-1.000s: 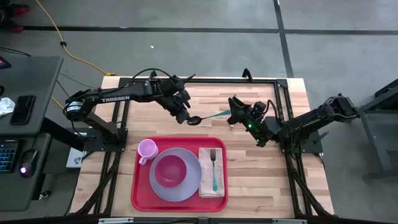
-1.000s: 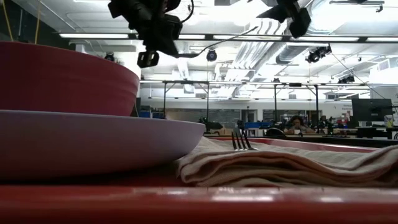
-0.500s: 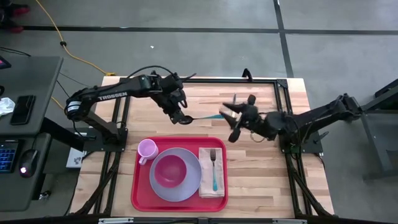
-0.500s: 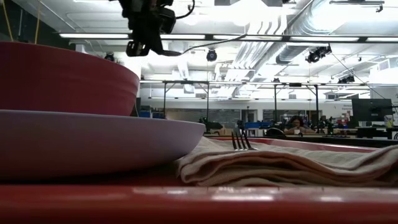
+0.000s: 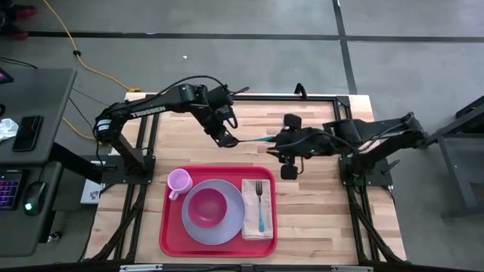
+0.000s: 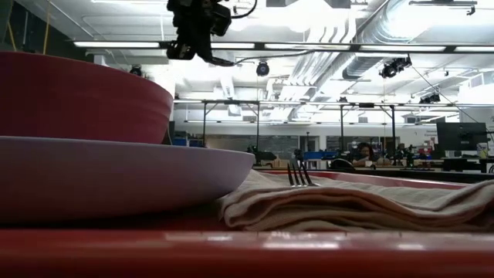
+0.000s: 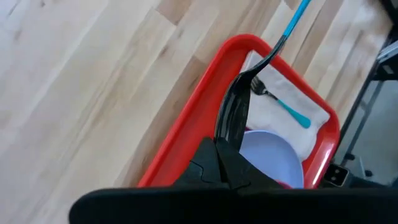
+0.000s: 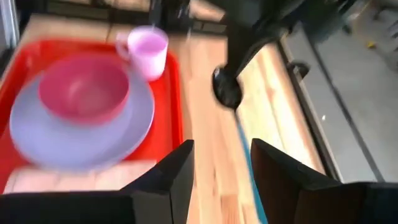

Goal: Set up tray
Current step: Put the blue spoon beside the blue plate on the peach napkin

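Left gripper [image 5: 224, 133]: we see it pinching a teal-handled spoon [image 5: 253, 140] by the bowl end, arm angled over the table. Right gripper [image 5: 281, 145]: fingers spread at the handle end. Tray [image 5: 218, 248]: near the front edge.

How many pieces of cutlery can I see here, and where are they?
2. A fork lies on the napkin in the red tray. A spoon is held above the table by the left gripper. The napkin could hide more.
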Action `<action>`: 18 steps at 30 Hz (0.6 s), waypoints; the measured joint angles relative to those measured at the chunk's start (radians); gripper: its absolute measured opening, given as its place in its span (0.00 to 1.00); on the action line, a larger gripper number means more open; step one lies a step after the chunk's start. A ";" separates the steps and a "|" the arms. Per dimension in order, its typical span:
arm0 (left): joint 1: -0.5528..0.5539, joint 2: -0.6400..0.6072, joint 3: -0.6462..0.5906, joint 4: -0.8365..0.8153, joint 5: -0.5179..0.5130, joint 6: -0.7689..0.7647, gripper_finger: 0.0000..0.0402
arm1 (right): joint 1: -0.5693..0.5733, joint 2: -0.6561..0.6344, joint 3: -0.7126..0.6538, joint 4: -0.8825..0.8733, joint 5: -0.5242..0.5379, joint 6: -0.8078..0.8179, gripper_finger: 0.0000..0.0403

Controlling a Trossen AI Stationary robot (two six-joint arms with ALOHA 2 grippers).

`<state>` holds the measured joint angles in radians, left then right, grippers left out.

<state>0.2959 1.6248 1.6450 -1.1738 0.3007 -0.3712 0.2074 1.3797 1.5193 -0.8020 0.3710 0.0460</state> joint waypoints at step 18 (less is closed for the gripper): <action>-0.022 0.048 0.071 -0.003 0.012 -0.038 0.01 | 0.000 0.245 0.105 -0.162 0.098 -0.111 0.34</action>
<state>0.2736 1.6726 1.7164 -1.1772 0.3131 -0.4089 0.2073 1.6248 1.6245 -0.9642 0.4691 -0.0648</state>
